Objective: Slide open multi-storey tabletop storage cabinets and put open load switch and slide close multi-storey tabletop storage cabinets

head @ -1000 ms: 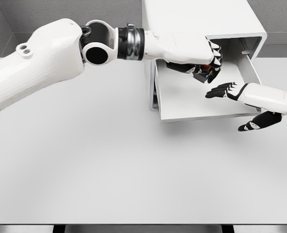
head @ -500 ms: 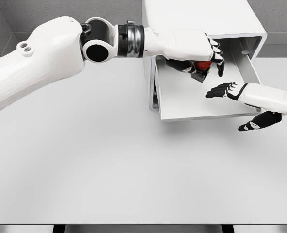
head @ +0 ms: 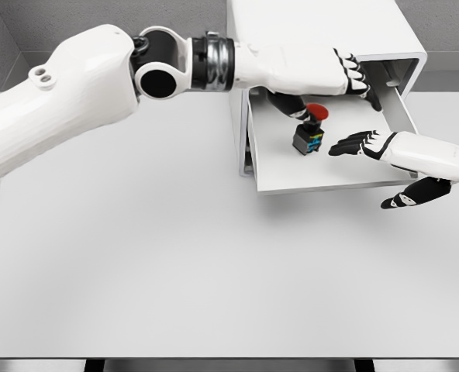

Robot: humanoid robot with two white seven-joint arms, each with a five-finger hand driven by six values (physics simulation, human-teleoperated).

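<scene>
Cabinet: one white storage cabinet (head: 322, 31) stands at the 12 to 1 o'clock edge of the tabletop (head: 175, 263).
Drawer: one drawer (head: 291, 167) is pulled out toward the robot; its floor is a pale tray with low walls.
Drawer contents: one load switch (head: 310, 133), dark-bodied with a red round cap, rests on the drawer floor, tilted, toward the back half. Nothing else shows in the drawer.
Left hand: the left hand (head: 346, 77) reaches in from 9 o'clock and hangs above the drawer at the cabinet mouth, fingers (head: 361, 76) extended and loose, grasping nothing. It stands just above and to 1 o'clock of the switch, its thumb reaching right up to it.
Right hand: the right hand (head: 373, 147) enters from 3 o'clock, near the drawer's right wall, fingers spread, holding nothing, just beside the switch at its 3 o'clock side without touching.
Count: one cabinet, one open drawer, one switch, two hands.
</scene>
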